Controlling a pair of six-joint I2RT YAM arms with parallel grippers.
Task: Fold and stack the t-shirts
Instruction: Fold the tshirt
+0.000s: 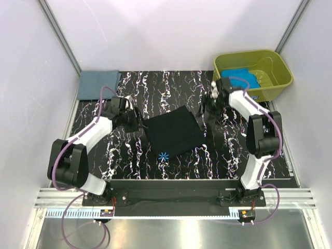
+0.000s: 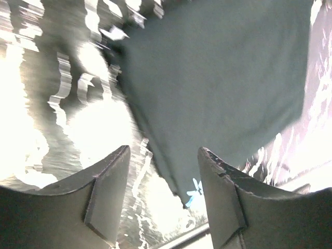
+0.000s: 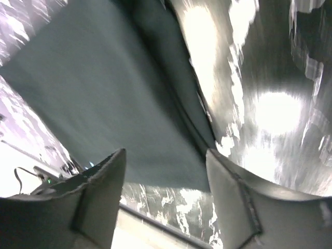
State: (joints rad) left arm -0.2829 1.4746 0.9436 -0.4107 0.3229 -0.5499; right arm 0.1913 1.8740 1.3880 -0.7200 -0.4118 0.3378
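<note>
Centre t-shirt (image 1: 173, 130) lies folded mid-surface (image 1: 171, 85), turned diagonal, between the two grippers. Left gripper (image 1: 135, 120) sits just beside its left corner, right gripper (image 1: 208, 112) just beside its far-right corner. Corner t-shirt (image 1: 98, 84) lies folded at the far-left corner, well apart from the centre one. Tub (image 1: 280, 78) sits at the far-right corner, behind the right gripper. Tub t-shirt (image 1: 244, 77) lies inside it.

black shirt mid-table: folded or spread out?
Folded. The black shirt lies flat as a compact square on the table, with no sleeves or collar sticking out.
</note>
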